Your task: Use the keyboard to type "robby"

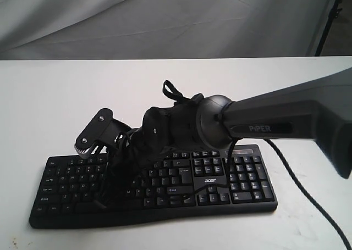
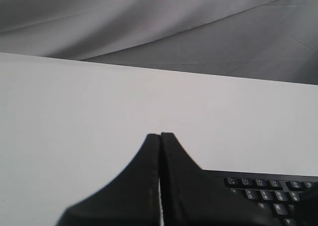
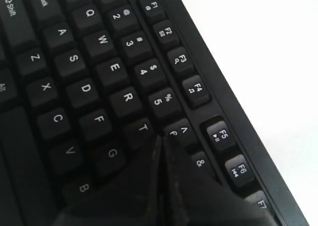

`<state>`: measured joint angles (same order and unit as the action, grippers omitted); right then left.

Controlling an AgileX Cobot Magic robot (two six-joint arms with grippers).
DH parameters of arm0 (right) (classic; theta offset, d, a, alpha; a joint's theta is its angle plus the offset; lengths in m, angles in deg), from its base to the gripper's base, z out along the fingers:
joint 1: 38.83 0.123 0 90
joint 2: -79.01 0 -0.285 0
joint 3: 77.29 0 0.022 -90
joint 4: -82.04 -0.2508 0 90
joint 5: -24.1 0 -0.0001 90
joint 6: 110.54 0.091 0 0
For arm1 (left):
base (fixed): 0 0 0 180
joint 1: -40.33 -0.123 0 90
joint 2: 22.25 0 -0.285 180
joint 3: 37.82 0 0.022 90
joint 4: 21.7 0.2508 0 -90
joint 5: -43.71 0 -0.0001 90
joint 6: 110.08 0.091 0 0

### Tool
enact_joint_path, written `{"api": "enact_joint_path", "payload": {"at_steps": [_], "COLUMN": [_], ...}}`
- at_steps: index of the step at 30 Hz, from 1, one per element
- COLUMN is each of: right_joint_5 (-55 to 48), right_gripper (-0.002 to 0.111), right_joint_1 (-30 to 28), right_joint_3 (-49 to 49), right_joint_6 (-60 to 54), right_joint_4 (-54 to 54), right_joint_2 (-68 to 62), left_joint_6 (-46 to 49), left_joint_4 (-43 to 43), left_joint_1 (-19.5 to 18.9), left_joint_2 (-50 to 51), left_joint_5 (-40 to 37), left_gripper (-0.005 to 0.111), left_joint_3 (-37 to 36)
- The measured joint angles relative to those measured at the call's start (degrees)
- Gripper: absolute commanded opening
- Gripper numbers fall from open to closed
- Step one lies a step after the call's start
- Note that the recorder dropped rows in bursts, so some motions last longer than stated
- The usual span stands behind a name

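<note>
The wide black keyboard [image 1: 165,190] lies on the white table [image 1: 49,96], with its acer logo to the left of the number pad. My right arm reaches in from the right, across the keyboard to its left half. The right gripper [image 3: 163,136] is shut and empty, its tips down among the keys where T [image 3: 142,128] meets the 6 key [image 3: 180,132]. The keys beneath its fingers are hidden. In the exterior view the right gripper [image 1: 122,151] hangs over the letter keys. The left gripper [image 2: 160,135] is shut and empty over bare table, beside the keyboard [image 2: 271,191] corner.
A thin black cable [image 1: 308,198] hangs from my right arm, past the number pad, to the lower right. Grey cloth [image 1: 165,19] hangs behind the table's far edge. A dark stand leg [image 1: 329,19] is at the back right.
</note>
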<state>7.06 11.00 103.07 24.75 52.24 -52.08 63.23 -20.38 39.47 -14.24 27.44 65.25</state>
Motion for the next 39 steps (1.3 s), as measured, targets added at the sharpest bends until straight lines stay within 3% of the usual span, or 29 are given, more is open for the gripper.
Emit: {"api": "enact_joint_path", "payload": {"at_steps": [19, 26, 33, 39], "right_joint_5": [0.1, 6.3, 10.6, 14.4], "right_gripper": [0.000, 0.000, 0.000, 0.000], "right_joint_1": [-0.1, -0.8, -5.1, -8.2], "right_joint_3": [-0.9, -11.6, -25.7, -31.5], "right_joint_6": [0.4, 1.4, 4.0, 3.6], "right_joint_4": [3.2, 3.4, 3.4, 3.4], "right_joint_2": [7.8, 16.9, 30.3, 37.0], "left_joint_6": [0.0, 0.0, 0.0, 0.0], "left_joint_4": [0.0, 0.0, 0.0, 0.0], "left_joint_1": [0.0, 0.0, 0.0, 0.0], "left_joint_2": [0.0, 0.0, 0.0, 0.0], "left_joint_5": [0.0, 0.0, 0.0, 0.0], "left_gripper": [0.000, 0.000, 0.000, 0.000], "left_joint_3": [0.0, 0.0, 0.0, 0.0]}}
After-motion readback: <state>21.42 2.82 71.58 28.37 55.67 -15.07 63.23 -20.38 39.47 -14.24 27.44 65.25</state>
